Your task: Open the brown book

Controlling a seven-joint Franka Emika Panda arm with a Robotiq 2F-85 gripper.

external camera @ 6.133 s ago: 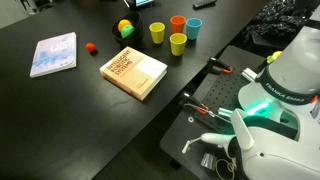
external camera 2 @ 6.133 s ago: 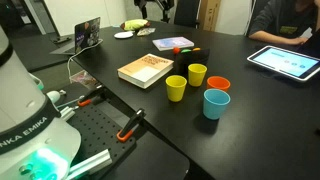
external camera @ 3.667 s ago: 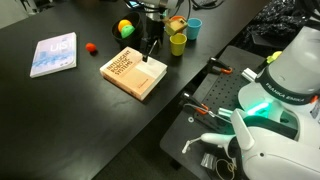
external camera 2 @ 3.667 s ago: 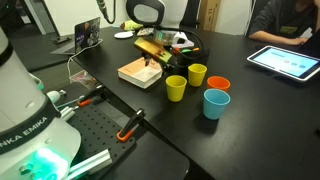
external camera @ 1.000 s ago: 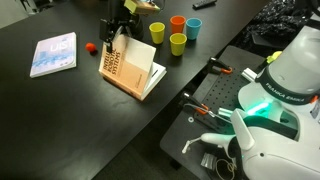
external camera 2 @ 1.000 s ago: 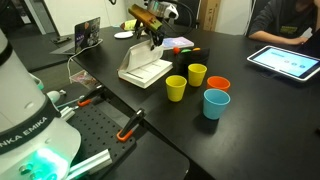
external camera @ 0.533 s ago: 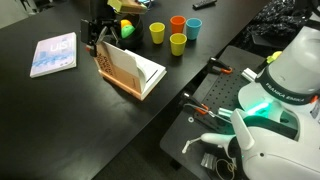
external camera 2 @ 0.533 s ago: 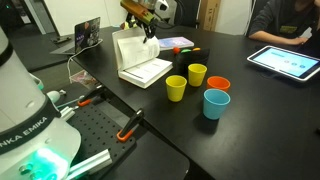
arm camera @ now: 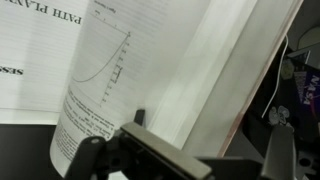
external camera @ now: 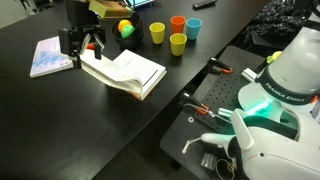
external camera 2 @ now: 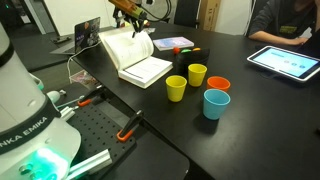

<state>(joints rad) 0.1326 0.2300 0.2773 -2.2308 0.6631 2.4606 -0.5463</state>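
Swung further back than half a second ago, the cover of the brown book leans past upright toward the blue book.
The brown book lies open on the black table, white pages up, and a page with a graph fills the wrist view. The gripper is at the raised cover's edge, its fingers spread wide with pages between them.

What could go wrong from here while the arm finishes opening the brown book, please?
1. The cover of the brown book stands raised rather than lying flat. If the hand lets go now, the cover might drop further open.
2. The light blue book lies close beside the hand, so a swing that way could knock it.
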